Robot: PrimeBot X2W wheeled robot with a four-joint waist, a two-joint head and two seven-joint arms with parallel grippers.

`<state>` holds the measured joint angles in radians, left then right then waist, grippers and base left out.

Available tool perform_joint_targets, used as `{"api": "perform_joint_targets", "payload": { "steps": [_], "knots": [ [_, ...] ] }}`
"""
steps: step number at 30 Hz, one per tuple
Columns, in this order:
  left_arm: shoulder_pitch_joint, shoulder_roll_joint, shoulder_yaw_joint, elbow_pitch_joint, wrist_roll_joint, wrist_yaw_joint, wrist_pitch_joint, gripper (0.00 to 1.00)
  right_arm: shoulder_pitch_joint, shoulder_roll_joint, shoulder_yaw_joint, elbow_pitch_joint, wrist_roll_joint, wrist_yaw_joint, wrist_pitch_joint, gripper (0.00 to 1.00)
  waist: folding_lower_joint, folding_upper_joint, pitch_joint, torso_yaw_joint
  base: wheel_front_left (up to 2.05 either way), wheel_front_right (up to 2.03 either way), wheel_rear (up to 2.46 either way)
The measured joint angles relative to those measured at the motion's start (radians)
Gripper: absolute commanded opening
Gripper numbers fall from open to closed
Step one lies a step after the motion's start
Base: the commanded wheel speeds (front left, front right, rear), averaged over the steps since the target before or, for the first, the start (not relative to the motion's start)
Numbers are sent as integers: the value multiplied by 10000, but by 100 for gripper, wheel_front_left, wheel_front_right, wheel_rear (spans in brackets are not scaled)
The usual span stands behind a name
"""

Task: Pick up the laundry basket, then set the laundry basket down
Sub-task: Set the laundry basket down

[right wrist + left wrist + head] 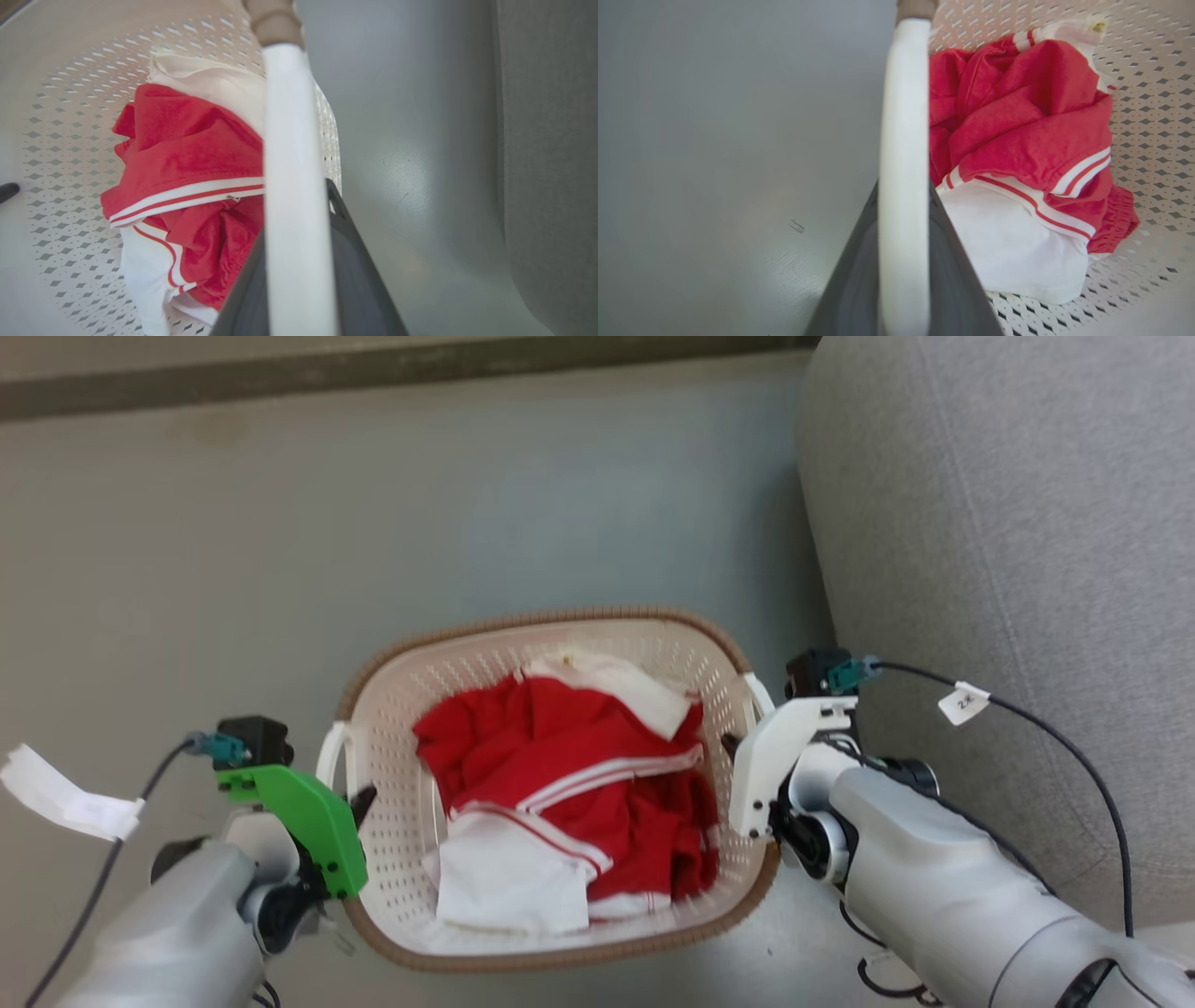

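The laundry basket (pixel 560 617) is cream perforated plastic with a brown woven-look rim and sits in the middle of the head view. Red and white clothes (pixel 560 784) lie inside it. My left gripper (pixel 353 803), under a green mount, is shut on the basket's white left handle (pixel 329 756). In the left wrist view that handle (pixel 903 140) runs straight up between my dark fingers (pixel 959 280). My right gripper (pixel 738 747), under a white mount, is shut on the white right handle (pixel 761 695). The right wrist view shows this handle (pixel 289 140) clamped between the fingers (pixel 362 280). Whether the basket rests on the floor I cannot tell.
A grey upholstered sofa (pixel 1008 523) stands close on the right, almost touching my right arm. Smooth grey floor (pixel 280 569) stretches to the left and beyond the basket. A dark baseboard strip (pixel 373 373) runs along the top. Tagged cables (pixel 963 702) trail from both wrists.
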<state>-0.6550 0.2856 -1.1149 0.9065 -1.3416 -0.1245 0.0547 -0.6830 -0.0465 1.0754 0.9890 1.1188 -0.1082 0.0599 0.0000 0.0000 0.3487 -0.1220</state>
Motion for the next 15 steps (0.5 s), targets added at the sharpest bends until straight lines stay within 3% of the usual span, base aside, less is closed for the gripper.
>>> {"api": "perform_joint_targets", "payload": {
  "steps": [15],
  "knots": [
    [-975,742,167,-817,284,-2,-1402,0,-1013,21,-23,-374,-15,-173,-1674,0,0,0,2129,88,0,0,0]
  ]
}}
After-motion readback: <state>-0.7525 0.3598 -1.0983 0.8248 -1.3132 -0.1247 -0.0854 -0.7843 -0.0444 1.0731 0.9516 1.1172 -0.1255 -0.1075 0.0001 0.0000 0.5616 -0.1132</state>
